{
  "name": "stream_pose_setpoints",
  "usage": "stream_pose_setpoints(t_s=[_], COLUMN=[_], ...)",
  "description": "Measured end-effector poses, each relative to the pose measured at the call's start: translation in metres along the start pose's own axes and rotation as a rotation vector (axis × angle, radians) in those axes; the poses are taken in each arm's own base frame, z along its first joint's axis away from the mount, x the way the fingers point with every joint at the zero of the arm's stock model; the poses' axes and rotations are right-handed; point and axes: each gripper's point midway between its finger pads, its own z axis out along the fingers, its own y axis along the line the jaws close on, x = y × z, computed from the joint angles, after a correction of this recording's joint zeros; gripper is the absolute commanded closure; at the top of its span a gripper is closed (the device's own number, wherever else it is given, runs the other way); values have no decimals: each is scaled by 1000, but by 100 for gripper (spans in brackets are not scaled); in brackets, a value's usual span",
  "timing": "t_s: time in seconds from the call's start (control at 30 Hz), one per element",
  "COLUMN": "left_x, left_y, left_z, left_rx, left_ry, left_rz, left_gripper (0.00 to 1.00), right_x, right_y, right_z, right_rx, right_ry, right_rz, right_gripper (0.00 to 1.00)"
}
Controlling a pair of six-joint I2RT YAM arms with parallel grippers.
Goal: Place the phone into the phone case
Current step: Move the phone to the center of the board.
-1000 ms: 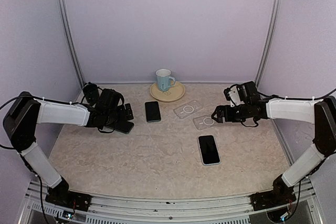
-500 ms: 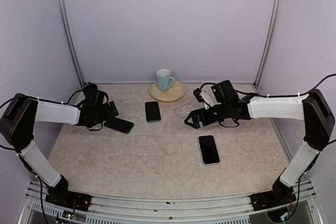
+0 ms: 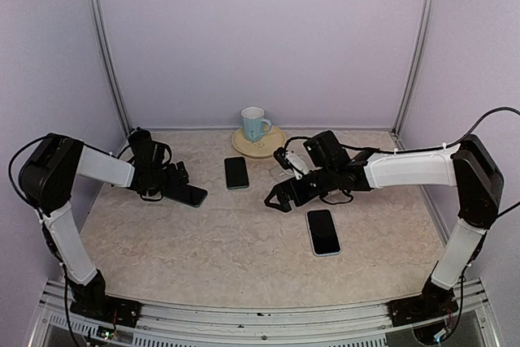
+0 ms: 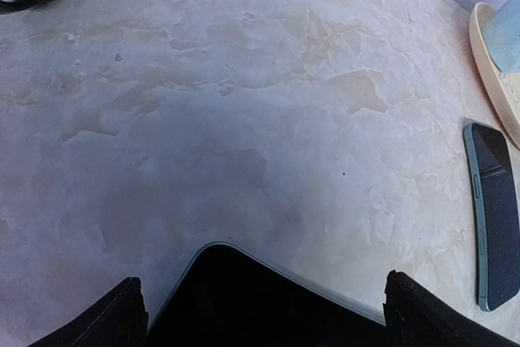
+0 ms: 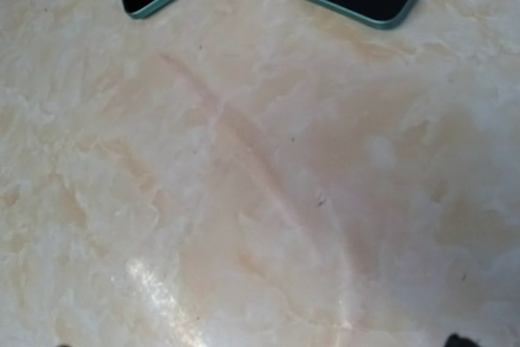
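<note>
left fingers (image 4: 101, 323) staying out of contact, released wide around corner of dark phone (image 4: 260, 298) lying flat on desk (image 3: 244, 266) | right fingers (image 3: 275, 198) released, hovering between middle phone (image 3: 236, 172) and near phone (image 3: 323, 232) | cup (image 3: 254, 123) sitting on saucer (image 3: 266, 146)

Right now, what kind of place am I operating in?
Most likely a lab test booth, not a home: plain lilac walls framed by aluminium posts, a marble-patterned tabletop, and staged props only, like the near phone and a mug on a saucer.
</note>
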Motion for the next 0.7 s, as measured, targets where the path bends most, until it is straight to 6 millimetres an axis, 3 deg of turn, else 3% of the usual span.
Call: stream_pose_setpoints(t_s=[0.27, 0.7], left_x=[-1, 0], left_y=[6, -18], left_z=[10, 14], left_rx=[15, 148], left_ry=[21, 34], left_rz=[1, 21], left_gripper=[1, 1], right_x=[-2, -2], right_y=[2, 7], right_z=[-2, -1], right_rx=[-3, -13], right_ry=[-6, -33], right_rz=[-13, -142], right_gripper=[2, 0])
